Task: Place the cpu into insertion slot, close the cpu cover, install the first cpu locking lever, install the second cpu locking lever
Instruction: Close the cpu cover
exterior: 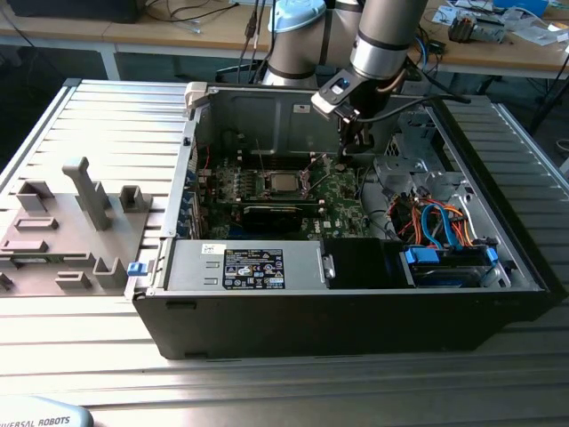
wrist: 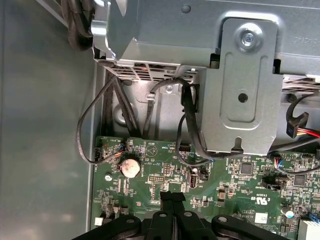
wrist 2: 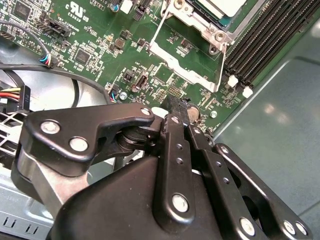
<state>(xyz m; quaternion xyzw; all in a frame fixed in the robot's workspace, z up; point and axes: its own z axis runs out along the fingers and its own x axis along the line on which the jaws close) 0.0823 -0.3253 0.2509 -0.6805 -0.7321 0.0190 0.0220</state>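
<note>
End effector [wrist: 172, 196] closed over motherboard [wrist: 225, 185]; cables [wrist: 187, 125], metal bracket [wrist: 245, 80] nearby.

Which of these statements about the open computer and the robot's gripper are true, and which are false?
1. The gripper has its fingers shut together, holding nothing. True.
2. The cpu lies on the table outside the computer case. False: it sits in the insertion slot on the green board.
3. The cpu cover is closed over the chip. False: it is swung open beside it.
4. A round coin battery sits on the green board. True.
</note>
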